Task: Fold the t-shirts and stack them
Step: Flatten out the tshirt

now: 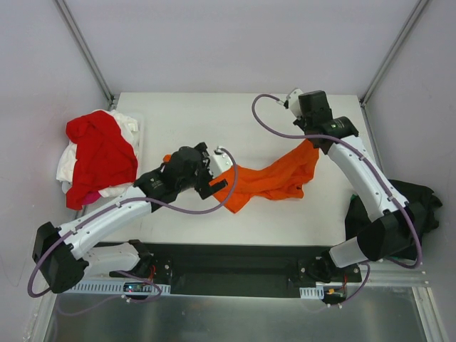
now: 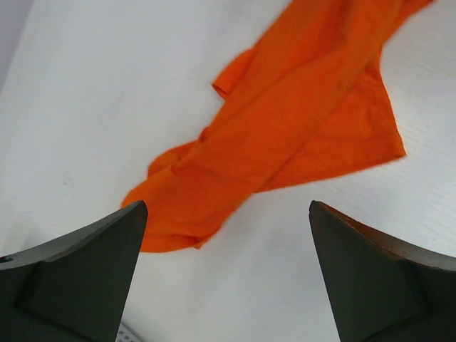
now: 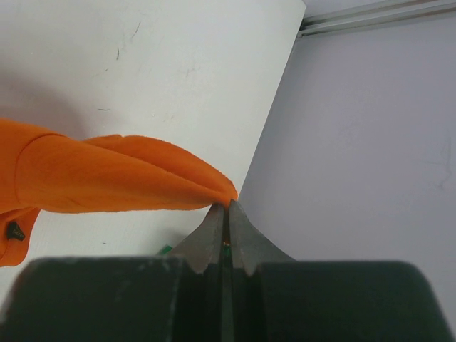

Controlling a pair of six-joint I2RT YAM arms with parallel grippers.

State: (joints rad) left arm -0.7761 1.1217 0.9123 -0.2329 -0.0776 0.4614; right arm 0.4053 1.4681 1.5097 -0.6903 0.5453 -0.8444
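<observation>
The orange t-shirt [image 1: 274, 178] lies bunched mid-table, its long axis running from the right gripper [image 1: 311, 142], which pinches one corner at upper right, down-left to the left gripper [image 1: 221, 173], whose jaws stand wide and empty well above its lower end

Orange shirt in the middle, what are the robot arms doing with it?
The right gripper is pinched shut on one end of the orange shirt, lifting that end off the table. The left gripper hangs wide open over the other end, holding nothing. The shirt is bunched up, not folded yet. A red shirt and a white shirt lie heaped on the left, and a black shirt sits at the right edge.
</observation>
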